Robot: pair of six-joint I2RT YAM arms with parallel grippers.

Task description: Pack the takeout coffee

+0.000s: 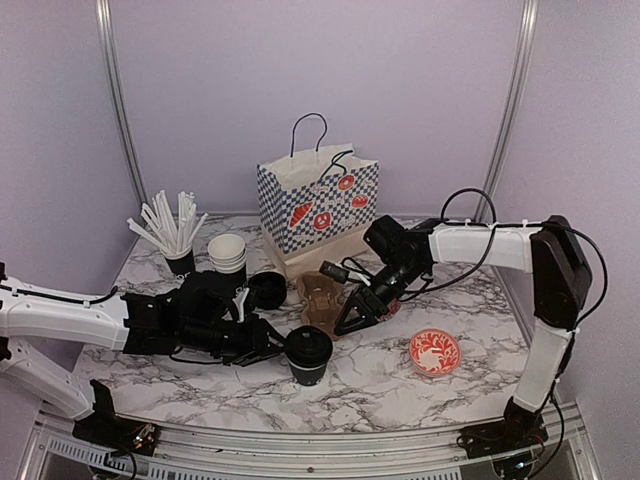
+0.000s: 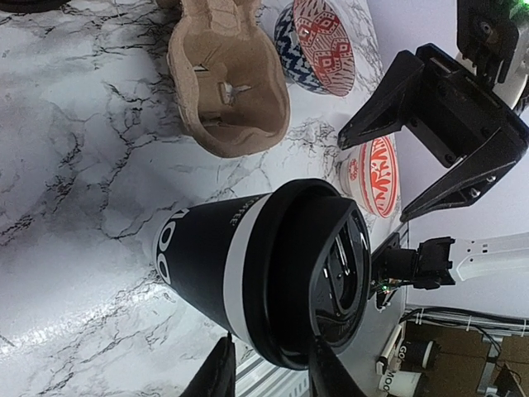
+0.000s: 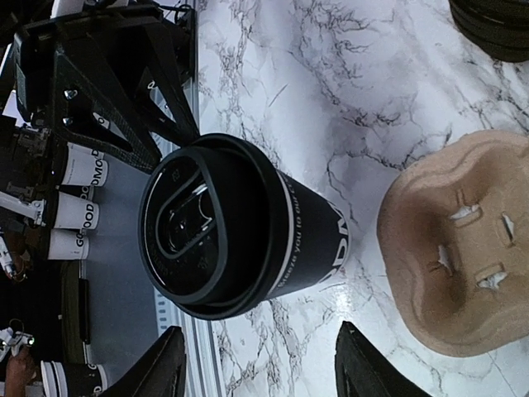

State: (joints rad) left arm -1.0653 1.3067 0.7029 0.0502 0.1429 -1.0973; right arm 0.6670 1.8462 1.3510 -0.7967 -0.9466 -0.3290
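Note:
One takeout coffee cup (image 1: 308, 355), black with a black lid on, stands upright on the marble table near the front middle. It also shows in the left wrist view (image 2: 248, 265) and in the right wrist view (image 3: 248, 227). My left gripper (image 1: 268, 345) is open at the cup's left side, with the lid's rim level with its fingertips (image 2: 220, 372). My right gripper (image 1: 355, 315) is open wide and empty, hovering behind and to the right of the cup. The cup lies ahead of its fingers (image 3: 169, 364). A stack of black lids (image 1: 267, 288) sits behind.
A brown cardboard cup carrier (image 1: 320, 295) lies just behind the cup, in front of a blue-checked paper bag (image 1: 318, 205). A stack of white-lined cups (image 1: 227, 252) and a cup of straws (image 1: 180, 262) stand back left. A red patterned bowl (image 1: 435, 352) sits right.

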